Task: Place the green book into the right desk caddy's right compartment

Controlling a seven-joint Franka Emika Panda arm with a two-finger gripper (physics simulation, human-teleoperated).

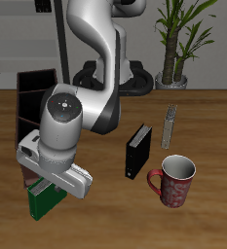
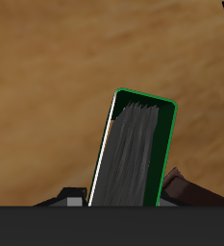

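Observation:
The green book (image 1: 44, 200) hangs from my gripper (image 1: 53, 187), low over the table near its front edge. Its lower green part shows under the hand in the exterior view. In the wrist view the book (image 2: 133, 149) stands out from the jaws, with a dark cover face, a green rim and white page edges along one side. The fingers are hidden, but the hand appears shut on the book. The right desk caddy (image 1: 32, 92), dark with a black inside, runs back behind my arm. Its right compartment is the far end. A reddish-brown piece (image 2: 186, 187) shows beside the book.
A small black book (image 1: 137, 151) stands upright mid-table. A red mug (image 1: 173, 182) sits near the front edge beside it. A thin grey object (image 1: 169, 126) stands behind the mug. A potted plant (image 1: 178, 44) is at the back.

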